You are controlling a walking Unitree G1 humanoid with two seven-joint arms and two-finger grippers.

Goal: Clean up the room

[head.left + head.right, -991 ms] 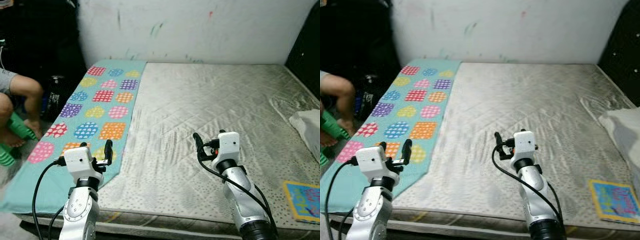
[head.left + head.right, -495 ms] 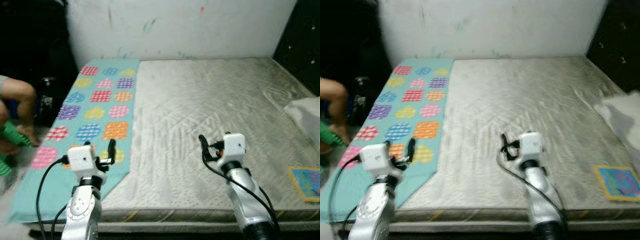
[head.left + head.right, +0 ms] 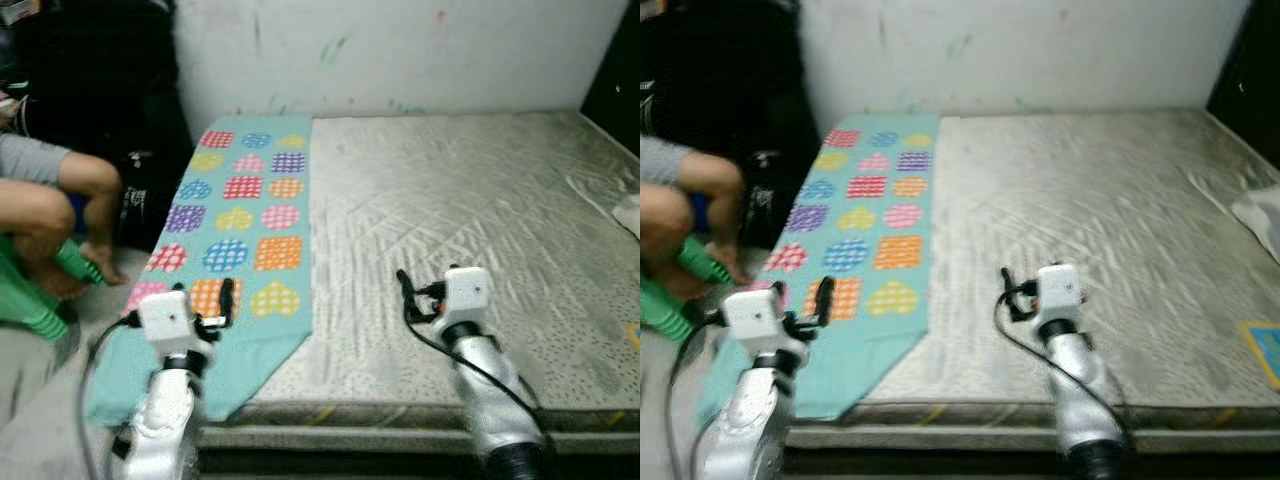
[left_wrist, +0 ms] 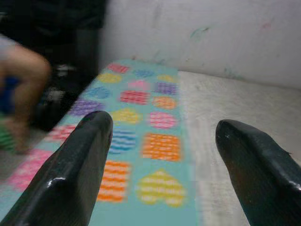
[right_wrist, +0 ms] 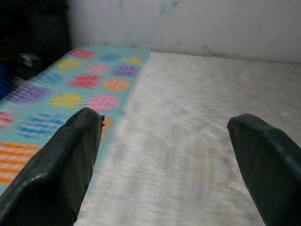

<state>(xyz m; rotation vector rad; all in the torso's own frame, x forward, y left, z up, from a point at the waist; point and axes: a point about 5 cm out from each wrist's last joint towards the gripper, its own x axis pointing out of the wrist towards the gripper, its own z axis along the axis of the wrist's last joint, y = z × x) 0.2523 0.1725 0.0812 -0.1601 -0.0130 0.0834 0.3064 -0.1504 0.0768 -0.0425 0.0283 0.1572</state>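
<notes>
Mattress [image 3: 470,210] and teal blanket [image 3: 240,230] sit further right since the camera turned; both claws [image 4: 162,155] [image 5: 164,155] gape empty.

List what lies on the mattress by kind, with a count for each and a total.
Turquoise cloth with coloured shapes: 1
White fabric item at the right edge: 1
Flat colourful printed item, yellow-bordered: 1
Total: 3
</notes>
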